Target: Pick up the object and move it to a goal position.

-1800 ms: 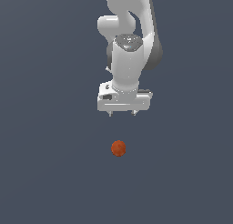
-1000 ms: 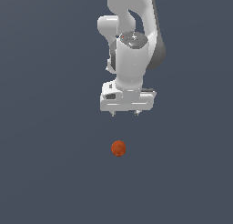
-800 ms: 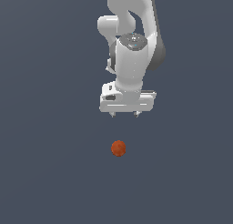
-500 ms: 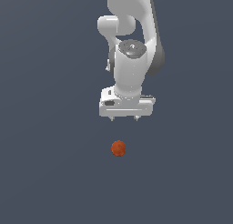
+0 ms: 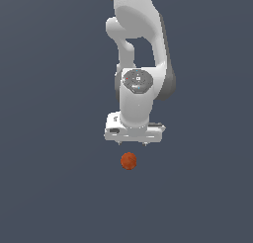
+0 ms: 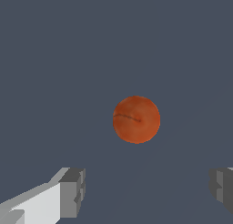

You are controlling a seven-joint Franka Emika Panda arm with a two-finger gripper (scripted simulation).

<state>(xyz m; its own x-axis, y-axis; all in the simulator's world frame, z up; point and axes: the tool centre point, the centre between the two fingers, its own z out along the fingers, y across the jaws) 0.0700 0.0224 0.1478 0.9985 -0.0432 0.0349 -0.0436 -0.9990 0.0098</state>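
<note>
A small orange-red ball (image 5: 129, 161) with a mottled surface lies on the dark grey floor. The white gripper (image 5: 133, 143) hangs just above it, a little behind it in the exterior view, and does not touch it. In the wrist view the ball (image 6: 136, 119) lies ahead of the gripper (image 6: 148, 186). One grey fingertip (image 6: 73, 192) stands to one side and the other fingertip (image 6: 222, 187) at the far edge. The jaws stand wide apart and hold nothing.
The white arm (image 5: 138, 49) rises from the gripper out of the exterior view's top. Plain dark grey floor (image 5: 49, 187) lies all around the ball. No other object shows.
The gripper has come down toward the ball; the gap between them has shrunk. The ball has not moved. The jaws stay open.
</note>
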